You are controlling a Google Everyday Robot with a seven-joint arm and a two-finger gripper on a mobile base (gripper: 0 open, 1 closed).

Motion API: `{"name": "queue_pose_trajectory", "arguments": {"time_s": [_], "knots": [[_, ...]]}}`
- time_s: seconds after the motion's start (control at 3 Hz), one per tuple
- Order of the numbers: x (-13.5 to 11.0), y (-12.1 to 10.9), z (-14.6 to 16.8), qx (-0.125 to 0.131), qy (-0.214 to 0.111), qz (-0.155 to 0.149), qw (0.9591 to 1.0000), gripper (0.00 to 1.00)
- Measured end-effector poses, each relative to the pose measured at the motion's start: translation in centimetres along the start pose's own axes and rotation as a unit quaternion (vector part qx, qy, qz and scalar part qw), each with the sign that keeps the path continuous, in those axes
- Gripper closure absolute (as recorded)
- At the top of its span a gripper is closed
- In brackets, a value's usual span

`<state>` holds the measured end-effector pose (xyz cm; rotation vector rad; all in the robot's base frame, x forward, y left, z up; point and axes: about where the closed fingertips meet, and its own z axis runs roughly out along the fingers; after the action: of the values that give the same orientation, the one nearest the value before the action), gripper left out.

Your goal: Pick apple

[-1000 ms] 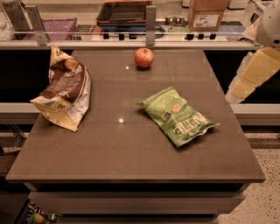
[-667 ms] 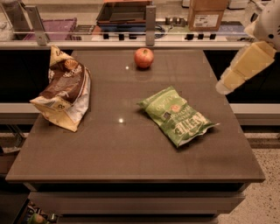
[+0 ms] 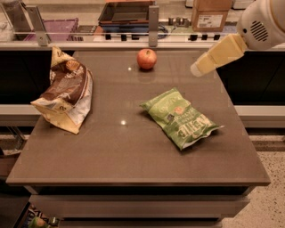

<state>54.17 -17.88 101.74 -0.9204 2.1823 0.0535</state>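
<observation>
The apple sits on the brown table at about 12 o'clock, close to the far edge and a little short of it. It stands upright with its stem dimple on top, red-orange with a paler patch, and nothing touches it.

The gripper hangs in the air over the table's 2 o'clock corner. It shows as a pale yellow piece slanting down and inward from the arm's white rounded housing at the upper right. Its tip points toward the table's far middle. I cannot tell whether the gripper is spread or pressed together, and it holds nothing that can be seen.

From the gripper's tip the apple lies at roughly 9 o'clock, clearly apart from it, with bare tabletop between them in this view.

A green snack bag lies flat just past the centre toward 4 o'clock, well apart from the apple. A brown and yellow snack bag, crumpled and partly propped up, rests at the 9 to 10 o'clock edge. Behind the table, beyond a railed ledge, a cardboard box stands at 1 o'clock and a dark tray at 12 o'clock.
</observation>
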Motion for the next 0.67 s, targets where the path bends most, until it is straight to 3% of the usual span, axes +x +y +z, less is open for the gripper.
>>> {"name": "queue_pose_trajectory", "arguments": {"time_s": [0.67], "knots": [[-1.5, -1.0, 4.0, 0.046, -0.010, 0.074, 0.9961, 0.00]]}}
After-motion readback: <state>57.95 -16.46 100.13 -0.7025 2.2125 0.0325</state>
